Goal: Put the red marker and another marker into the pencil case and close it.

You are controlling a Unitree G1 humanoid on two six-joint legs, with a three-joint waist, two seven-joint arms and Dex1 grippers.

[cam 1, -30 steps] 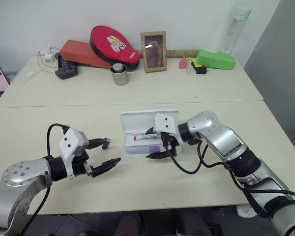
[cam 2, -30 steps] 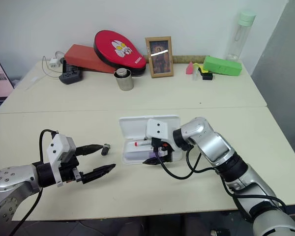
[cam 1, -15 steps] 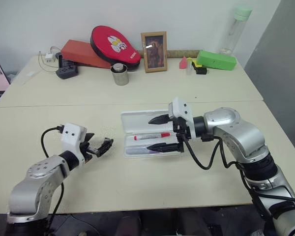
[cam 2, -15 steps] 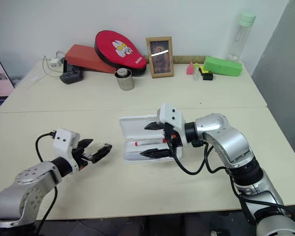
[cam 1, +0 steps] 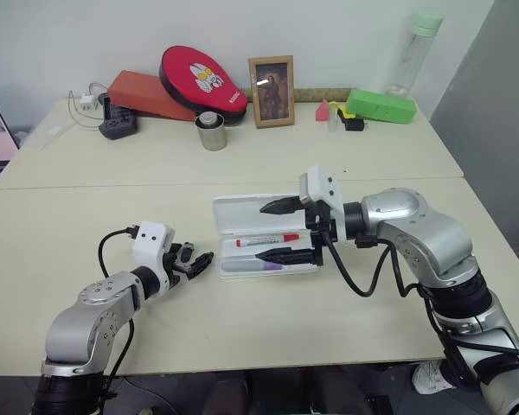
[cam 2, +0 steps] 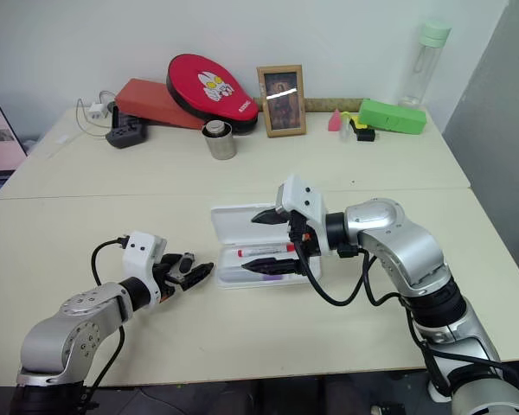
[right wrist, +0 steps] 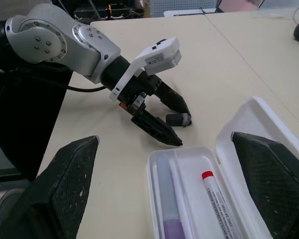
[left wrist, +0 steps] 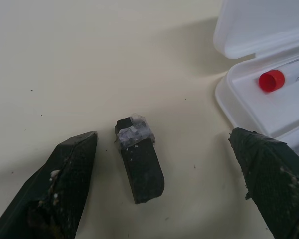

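Pencil case (cam 1: pixel 264 233) lies open mid-table, red marker (cam 1: pixel 266 240) and purple highlighter (cam 1: pixel 258 267) inside; both grippers (cam 1: pixel 281 230) (cam 1: pixel 193 260) spread, empty. Next: swing the lid shut.

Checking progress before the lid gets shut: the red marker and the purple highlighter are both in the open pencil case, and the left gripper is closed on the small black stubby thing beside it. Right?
Not quite. In the left wrist view the left gripper is open: the small black object lies on the table between its fingers, untouched. The red marker and purple highlighter do lie in the open pencil case.
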